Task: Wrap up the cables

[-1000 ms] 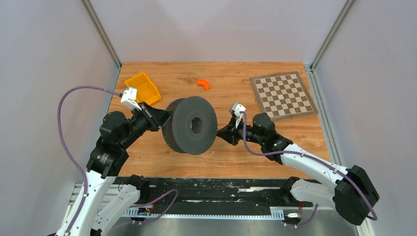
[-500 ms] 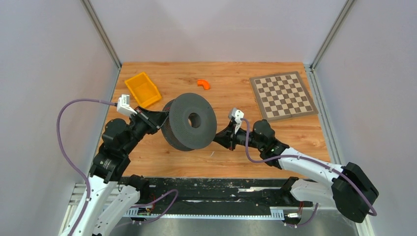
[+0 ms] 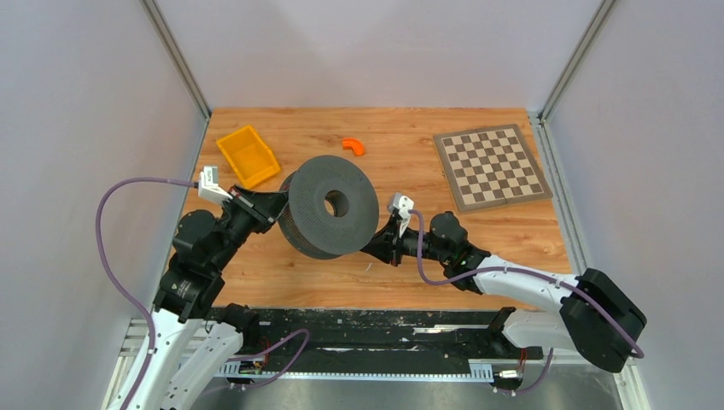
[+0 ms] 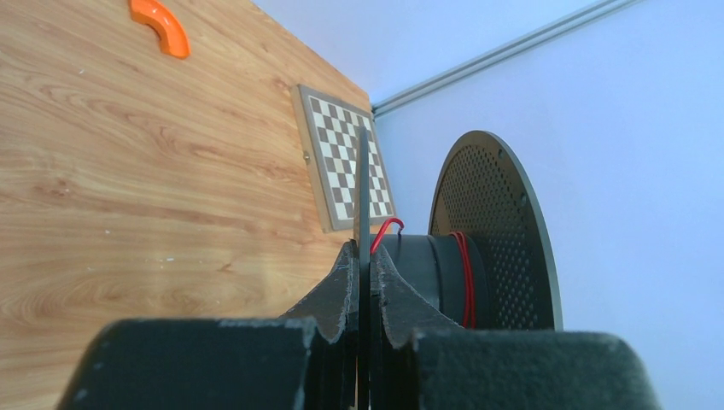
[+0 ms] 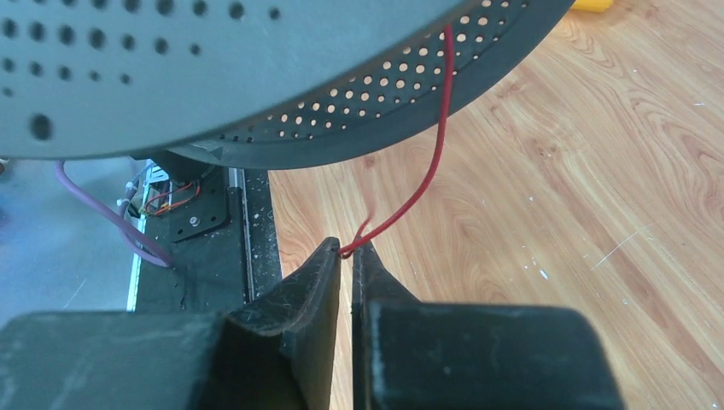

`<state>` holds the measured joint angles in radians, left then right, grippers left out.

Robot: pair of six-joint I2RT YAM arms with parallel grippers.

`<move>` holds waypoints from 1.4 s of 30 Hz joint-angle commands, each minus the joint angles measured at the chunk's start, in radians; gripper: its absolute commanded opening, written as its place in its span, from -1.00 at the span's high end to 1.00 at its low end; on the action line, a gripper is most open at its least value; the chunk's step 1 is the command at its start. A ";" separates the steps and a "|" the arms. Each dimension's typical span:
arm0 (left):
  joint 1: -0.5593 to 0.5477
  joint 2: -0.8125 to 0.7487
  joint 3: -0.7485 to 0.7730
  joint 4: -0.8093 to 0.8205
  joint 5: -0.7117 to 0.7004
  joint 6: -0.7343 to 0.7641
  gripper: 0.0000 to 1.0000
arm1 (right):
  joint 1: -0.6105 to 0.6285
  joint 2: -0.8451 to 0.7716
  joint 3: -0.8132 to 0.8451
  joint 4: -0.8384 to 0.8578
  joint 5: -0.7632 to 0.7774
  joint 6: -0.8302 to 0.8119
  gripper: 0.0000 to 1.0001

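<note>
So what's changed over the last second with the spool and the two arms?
The right gripper, pinching the red wire, slid left and toward the near edge. The spool, clamped by its flange in the left gripper, shifted slightly toward the far edge. Nothing was visibly grabbed or released. The orange bin, orange curved piece and checkerboard stayed put.

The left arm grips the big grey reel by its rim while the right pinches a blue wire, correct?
The wire is red, not blue; the right wrist view shows it. The left gripper does grip the grey reel by its rim, and the right gripper pinches that wire.
</note>
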<state>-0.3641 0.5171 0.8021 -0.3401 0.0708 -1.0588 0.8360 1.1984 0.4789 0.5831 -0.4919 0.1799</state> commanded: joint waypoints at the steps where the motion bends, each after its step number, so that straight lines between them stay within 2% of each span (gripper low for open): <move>1: 0.008 -0.021 0.002 0.130 -0.012 -0.073 1.00 | 0.009 0.019 -0.004 0.100 -0.010 0.024 0.82; 7: 0.008 -0.032 -0.008 0.142 -0.035 -0.067 1.00 | 0.011 0.010 -0.017 0.143 -0.019 0.054 1.00; 11: 0.007 -0.032 -0.019 0.157 -0.051 -0.061 1.00 | 0.011 -0.043 -0.041 0.203 -0.071 0.109 1.00; 14: 0.008 -0.030 -0.021 0.166 -0.043 -0.069 1.00 | 0.012 -0.078 -0.055 0.185 -0.044 0.120 1.00; 19: 0.008 -0.032 -0.021 0.165 -0.047 -0.071 1.00 | 0.012 -0.127 -0.093 0.134 0.039 0.088 0.81; 23: 0.007 -0.035 -0.022 0.169 -0.041 -0.077 1.00 | 0.011 -0.152 -0.101 0.134 0.057 0.077 1.00; 31: 0.008 -0.028 -0.022 0.184 -0.039 -0.081 1.00 | 0.011 -0.177 -0.093 0.172 0.007 0.105 1.00; 42: 0.009 -0.025 -0.025 0.194 -0.042 -0.081 1.00 | 0.011 -0.225 -0.066 0.236 -0.163 0.223 1.00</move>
<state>-0.3637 0.4988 0.7639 -0.2687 0.0429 -1.0962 0.8425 0.9932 0.3767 0.7334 -0.5777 0.3302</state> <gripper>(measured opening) 0.061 0.003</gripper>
